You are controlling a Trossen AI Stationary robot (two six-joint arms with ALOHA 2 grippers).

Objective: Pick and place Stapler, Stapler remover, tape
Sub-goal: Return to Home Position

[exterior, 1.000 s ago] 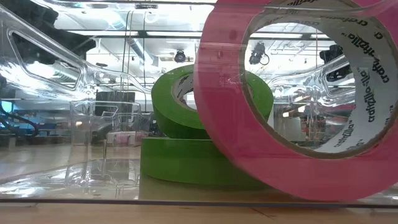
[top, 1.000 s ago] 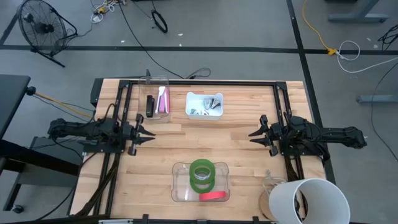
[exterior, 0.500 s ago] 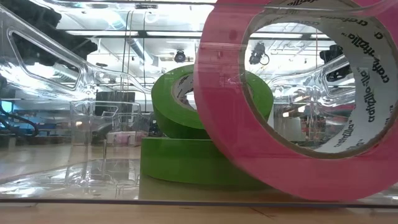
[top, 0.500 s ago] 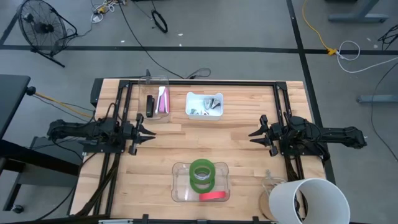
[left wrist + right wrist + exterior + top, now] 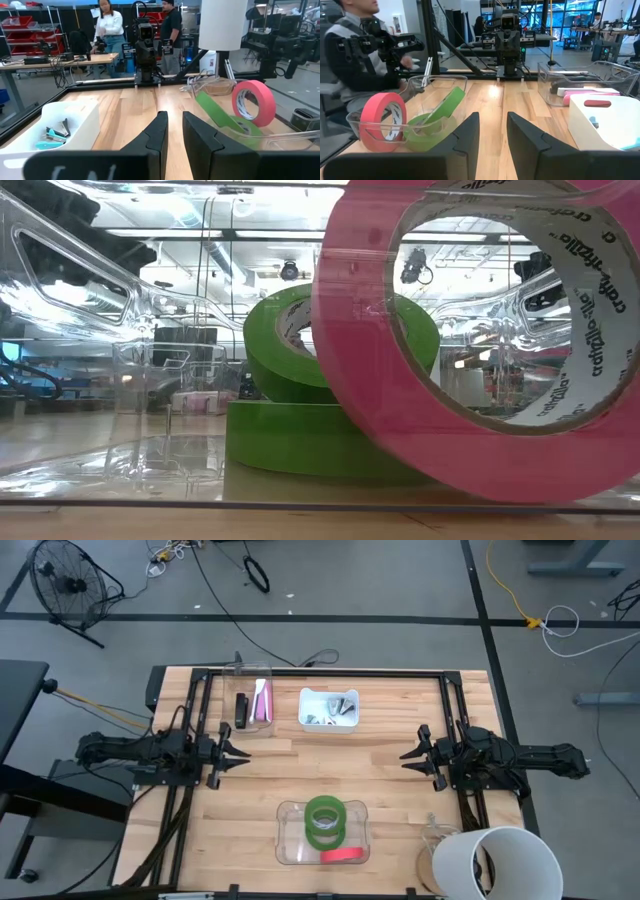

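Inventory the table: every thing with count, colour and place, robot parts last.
green tape: two, green, in the near clear bin, one flat, one leaning on it
red tape: one, pinkish red, on edge, same bin
staplers: two, black and pink, far clear bin
staple removers: count unclear, one light blue, white bin
white cylinder: one, near right corner
left gripper: open, left side
right gripper: open, right side
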